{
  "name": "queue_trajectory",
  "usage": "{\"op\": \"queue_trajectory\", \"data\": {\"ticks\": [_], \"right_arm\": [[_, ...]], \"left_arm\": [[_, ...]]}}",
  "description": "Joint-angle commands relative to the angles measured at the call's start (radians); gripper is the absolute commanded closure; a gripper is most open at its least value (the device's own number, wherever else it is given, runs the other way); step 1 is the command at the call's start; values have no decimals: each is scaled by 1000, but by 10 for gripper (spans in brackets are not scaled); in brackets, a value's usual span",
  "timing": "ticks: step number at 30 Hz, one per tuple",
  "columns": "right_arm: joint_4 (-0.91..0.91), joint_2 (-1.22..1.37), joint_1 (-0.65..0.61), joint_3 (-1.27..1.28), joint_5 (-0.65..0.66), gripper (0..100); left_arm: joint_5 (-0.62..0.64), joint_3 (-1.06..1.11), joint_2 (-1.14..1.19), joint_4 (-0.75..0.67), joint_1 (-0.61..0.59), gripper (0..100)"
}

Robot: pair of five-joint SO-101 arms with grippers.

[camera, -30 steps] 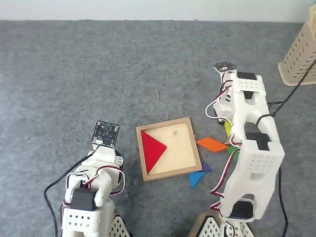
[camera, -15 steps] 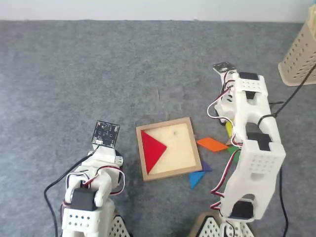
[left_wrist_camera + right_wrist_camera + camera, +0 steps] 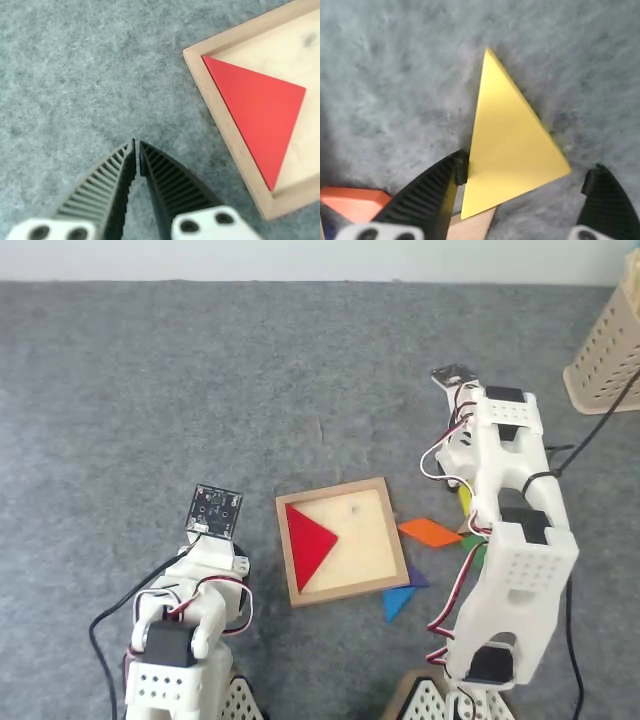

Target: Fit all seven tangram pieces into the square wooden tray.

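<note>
From the high view, the square wooden tray [image 3: 335,486] lies on the grey felted worktop [image 3: 200,390] between the two arms. A red triangle [image 3: 308,542] sits against its left wall. The orange piece [image 3: 430,532] and blue triangle [image 3: 397,603] lie just outside the tray, by the right arm.

In the left wrist view, the left pincer [image 3: 136,150] is clenched on nothing, over bare worktop beside the tray's corner.

In the right wrist view, the right pincer [image 3: 530,167] is spread wide astride the yellow triangle [image 3: 510,145], which lies flat. One finger [image 3: 461,162] touches the triangle's edge, the other stands apart.
</note>
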Motion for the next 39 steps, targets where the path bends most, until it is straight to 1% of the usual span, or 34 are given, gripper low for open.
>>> {"op": "queue_trajectory", "data": {"ticks": [1, 9, 10, 15, 20, 23, 26, 31, 35, 37, 39], "right_arm": [[-51, -25, 2, -60, 23, 621], [-82, 33, 4, -57, 18, 623], [-82, 38, 4, -57, 18, 634], [-84, 39, 4, -57, 14, 759], [-73, 36, 4, -57, 6, 767], [-62, 25, 12, -61, -52, 767], [-10, -24, 10, -63, -77, 767], [84, -180, -24, -60, -199, 768], [189, -294, -96, -58, -310, 768], [245, -331, -142, -58, -394, 768], [289, -341, -194, -58, -528, 768]], "left_arm": [[8, -19, -21, 6, -6, 988], [8, -19, -21, 6, -6, 988], [8, -19, -21, 6, -6, 988], [8, -19, -21, 6, -6, 988], [8, -19, -21, 6, -6, 988], [8, -19, -21, 6, -6, 988], [8, -19, -21, 6, -6, 988], [8, -19, -21, 6, -6, 988], [8, -19, -21, 6, -6, 988], [8, -19, -21, 6, -6, 988], [8, -19, -21, 6, -6, 988]]}}
